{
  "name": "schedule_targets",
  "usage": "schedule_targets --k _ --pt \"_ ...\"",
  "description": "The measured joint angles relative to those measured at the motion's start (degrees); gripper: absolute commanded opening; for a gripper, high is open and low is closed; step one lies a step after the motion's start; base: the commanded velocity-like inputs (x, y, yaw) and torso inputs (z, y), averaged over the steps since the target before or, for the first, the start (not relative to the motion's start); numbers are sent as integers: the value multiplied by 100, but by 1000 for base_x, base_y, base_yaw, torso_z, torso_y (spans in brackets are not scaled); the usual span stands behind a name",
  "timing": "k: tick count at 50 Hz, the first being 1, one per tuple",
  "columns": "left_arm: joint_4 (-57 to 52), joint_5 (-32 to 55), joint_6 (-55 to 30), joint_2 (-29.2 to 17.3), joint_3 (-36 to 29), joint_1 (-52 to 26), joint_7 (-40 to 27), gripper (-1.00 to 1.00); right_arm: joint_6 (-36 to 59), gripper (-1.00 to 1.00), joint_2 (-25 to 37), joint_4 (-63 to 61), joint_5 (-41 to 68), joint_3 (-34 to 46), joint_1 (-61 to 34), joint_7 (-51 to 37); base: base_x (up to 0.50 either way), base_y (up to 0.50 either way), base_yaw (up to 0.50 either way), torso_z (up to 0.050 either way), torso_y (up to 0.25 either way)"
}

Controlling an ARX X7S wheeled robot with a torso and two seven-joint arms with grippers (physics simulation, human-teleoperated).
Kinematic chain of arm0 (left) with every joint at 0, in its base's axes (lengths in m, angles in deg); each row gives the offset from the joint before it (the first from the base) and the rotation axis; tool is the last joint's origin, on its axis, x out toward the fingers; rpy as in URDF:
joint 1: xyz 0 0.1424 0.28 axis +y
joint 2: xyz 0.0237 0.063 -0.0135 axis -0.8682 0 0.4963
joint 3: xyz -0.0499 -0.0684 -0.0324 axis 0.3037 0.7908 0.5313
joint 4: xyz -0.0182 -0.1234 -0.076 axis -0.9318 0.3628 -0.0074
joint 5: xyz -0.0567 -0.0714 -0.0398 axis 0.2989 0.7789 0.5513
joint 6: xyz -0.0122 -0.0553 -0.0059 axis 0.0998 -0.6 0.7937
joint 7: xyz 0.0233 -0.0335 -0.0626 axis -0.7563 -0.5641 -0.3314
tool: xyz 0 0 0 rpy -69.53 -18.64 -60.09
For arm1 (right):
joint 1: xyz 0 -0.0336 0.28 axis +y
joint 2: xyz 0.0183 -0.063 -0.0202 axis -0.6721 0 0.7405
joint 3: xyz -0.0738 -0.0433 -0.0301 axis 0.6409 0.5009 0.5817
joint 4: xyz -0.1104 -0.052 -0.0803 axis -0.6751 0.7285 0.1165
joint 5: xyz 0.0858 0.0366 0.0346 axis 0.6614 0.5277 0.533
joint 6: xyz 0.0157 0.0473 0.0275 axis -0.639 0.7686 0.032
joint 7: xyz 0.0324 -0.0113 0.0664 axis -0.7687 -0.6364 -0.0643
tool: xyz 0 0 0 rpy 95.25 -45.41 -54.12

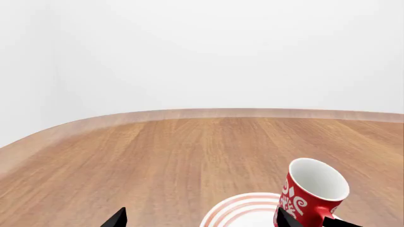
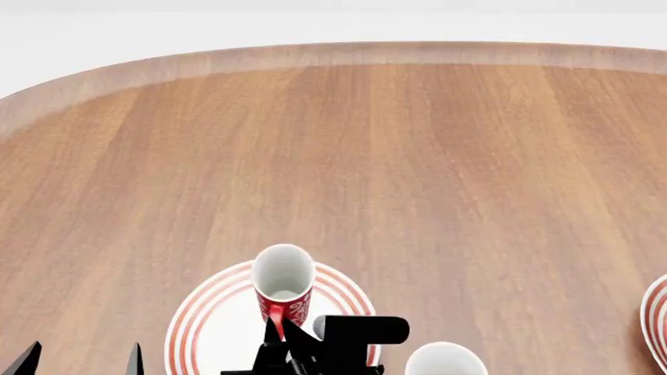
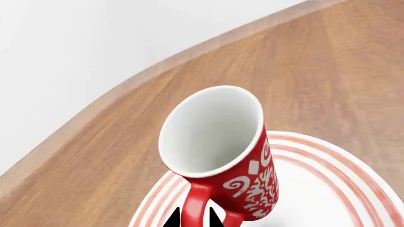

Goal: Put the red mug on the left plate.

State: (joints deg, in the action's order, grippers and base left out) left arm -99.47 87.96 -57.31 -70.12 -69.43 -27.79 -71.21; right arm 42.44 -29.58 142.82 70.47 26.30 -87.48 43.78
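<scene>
The red mug (image 2: 283, 287) with its white scroll pattern is over the left plate (image 2: 219, 320), a white plate with red rings. It leans a little, with its white inside showing. My right gripper (image 3: 194, 218) is shut on the mug's red handle (image 3: 196, 201), one black fingertip on each side. The mug (image 3: 221, 137) fills the right wrist view above the plate (image 3: 328, 189). My left gripper (image 2: 81, 363) stands open just left of the plate, holding nothing. In the left wrist view the mug (image 1: 312, 189) rises beside one fingertip of the left gripper (image 1: 200, 222), over the plate (image 1: 243, 210).
A plain white mug (image 2: 445, 363) stands on the wooden table (image 2: 417, 156) just right of the right arm. A second ringed plate (image 2: 657, 320) shows at the right edge. The table's rounded far edge (image 2: 312, 55) meets a white wall.
</scene>
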Motion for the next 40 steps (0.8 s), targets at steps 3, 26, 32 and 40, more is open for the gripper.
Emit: schedule_targets --k 3,26,32,40 --pt "-1 3 1 -5 -4 -2 -4 100 -144 -100 -10 119 351 374 -80 25 0 0 0 0 0" --pt "8 26 24 -36 -34 -11 -31 100 -830 -100 -38 541 2457 2577 -471 107 0 0 0 0 0" --pt "3 29 26 -44 -43 -9 -42 100 -875 -100 -39 577 2704 2823 -510 131 0 0 0 0 2" --pt "-7 38 24 -56 -51 -9 -59 100 -882 -100 -40 601 2901 3015 -529 176 0 0 0 0 0"
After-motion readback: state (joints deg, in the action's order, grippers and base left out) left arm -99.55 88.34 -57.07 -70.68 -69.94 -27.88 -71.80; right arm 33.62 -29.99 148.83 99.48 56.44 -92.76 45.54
